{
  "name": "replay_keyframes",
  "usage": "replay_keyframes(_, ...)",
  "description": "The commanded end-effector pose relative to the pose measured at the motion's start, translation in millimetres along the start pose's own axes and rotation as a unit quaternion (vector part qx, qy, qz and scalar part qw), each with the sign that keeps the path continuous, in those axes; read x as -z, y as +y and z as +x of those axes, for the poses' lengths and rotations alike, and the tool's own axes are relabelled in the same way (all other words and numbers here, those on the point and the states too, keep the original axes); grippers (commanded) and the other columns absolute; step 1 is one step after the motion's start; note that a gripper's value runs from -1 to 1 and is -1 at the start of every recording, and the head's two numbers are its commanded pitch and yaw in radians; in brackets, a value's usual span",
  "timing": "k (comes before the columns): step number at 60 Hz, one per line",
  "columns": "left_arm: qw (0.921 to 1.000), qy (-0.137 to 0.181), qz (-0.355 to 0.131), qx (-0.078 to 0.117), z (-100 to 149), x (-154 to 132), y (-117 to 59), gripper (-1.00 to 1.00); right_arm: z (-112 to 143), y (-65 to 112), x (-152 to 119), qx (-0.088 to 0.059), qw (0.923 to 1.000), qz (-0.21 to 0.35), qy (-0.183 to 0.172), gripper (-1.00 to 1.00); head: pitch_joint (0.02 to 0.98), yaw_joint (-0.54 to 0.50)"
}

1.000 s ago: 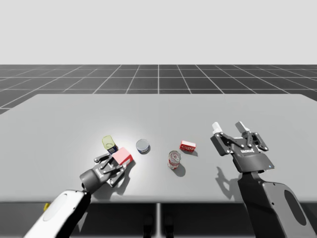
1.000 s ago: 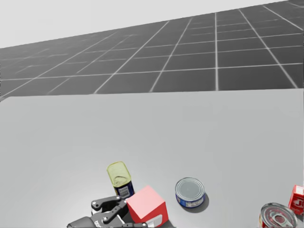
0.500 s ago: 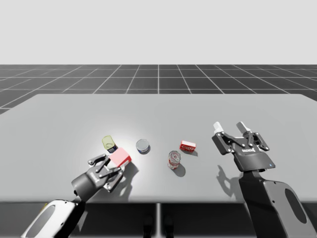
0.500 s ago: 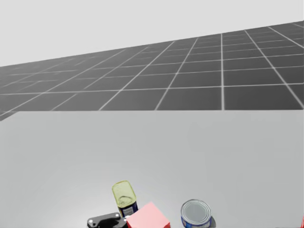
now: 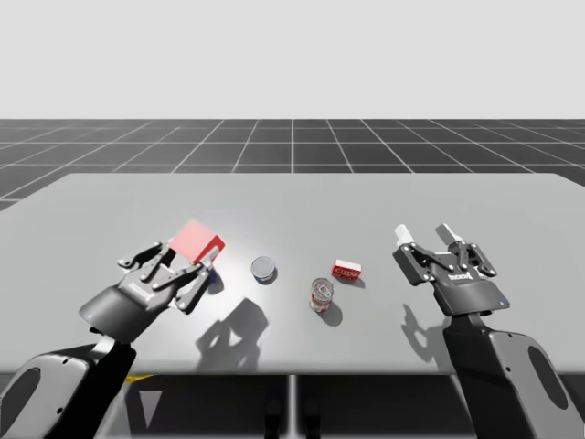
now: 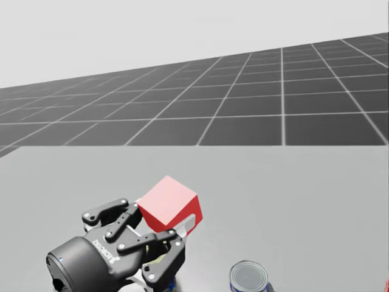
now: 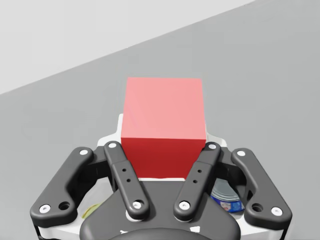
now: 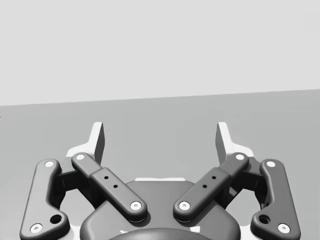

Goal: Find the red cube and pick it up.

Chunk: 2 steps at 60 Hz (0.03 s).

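Left gripper (image 5: 183,265) pinches the one red cube (image 5: 196,242) aloft; right gripper (image 5: 423,234) spread. Between them: one short can (image 5: 263,268), one taller can (image 5: 321,294), one red box (image 5: 346,270).

Smooth matt red cube (image 5: 196,241), semi-gloss black plastic left gripper (image 5: 187,261), shiny metal lid on the low round can (image 5: 263,269), plain matt grey table (image 5: 302,201).

The plain red cube (image 5: 196,242) hangs tilted in the air, clamped in my left gripper (image 5: 189,260).

One red cube (image 5: 196,241), three cans (image 5: 262,268), one small red box (image 5: 346,270), two pincers (image 5: 422,233).
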Motion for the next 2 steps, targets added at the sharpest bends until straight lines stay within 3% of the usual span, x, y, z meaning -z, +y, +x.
replay_keyframes(1,0.9962,-0.085,0.011,-0.015,65.4,14.9,9.7,1.00,-0.7,-1.4,0.0,-0.007,0.9999,0.005,-0.008,-1.00,0.449,0.30)
replay_keyframes(2,0.9953,-0.093,0.019,-0.017,69.9,15.5,11.1,1.00,-1.0,-1.2,-0.3,-0.008,0.9999,0.005,-0.009,-1.00,0.449,0.30)
